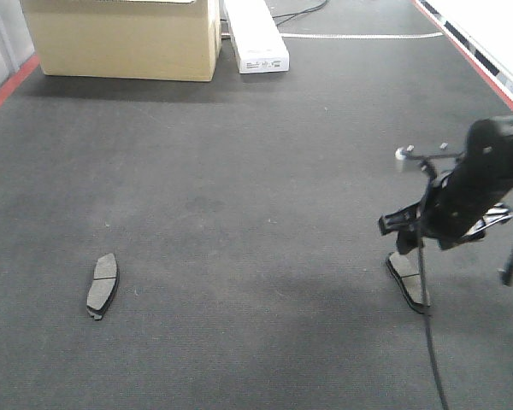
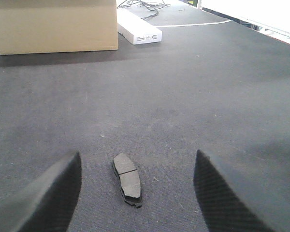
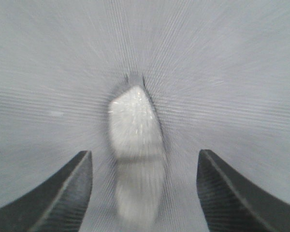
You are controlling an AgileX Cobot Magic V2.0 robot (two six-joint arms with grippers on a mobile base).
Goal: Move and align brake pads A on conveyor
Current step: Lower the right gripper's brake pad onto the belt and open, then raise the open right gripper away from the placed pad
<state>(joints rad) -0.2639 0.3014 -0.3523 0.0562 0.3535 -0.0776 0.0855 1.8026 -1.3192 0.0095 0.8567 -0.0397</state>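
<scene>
A: What is the right pincer (image 3: 144,152) doing?
B: It is wide open and holds nothing. Its two black fingers (image 3: 63,193) stand on each side of a dark grey curved flat brake pad (image 3: 135,140), blurry in the wrist view. That pad lies flat on the wide charcoal ribbed conveyor belt (image 1: 239,213), near its right side, just under the pincer.
A: And the left pincer (image 2: 137,157)?
B: It is wide open too, with nothing in it. A second dark grey curved brake pad (image 2: 127,179) lies on the belt well beyond that open pincer, not touching it. It is on the left side, well apart from the first pad.
A: What is farther away?
B: A big brown cardboard box (image 1: 124,38) and a long white box (image 1: 256,34) sit at the far end, just beside each other.
</scene>
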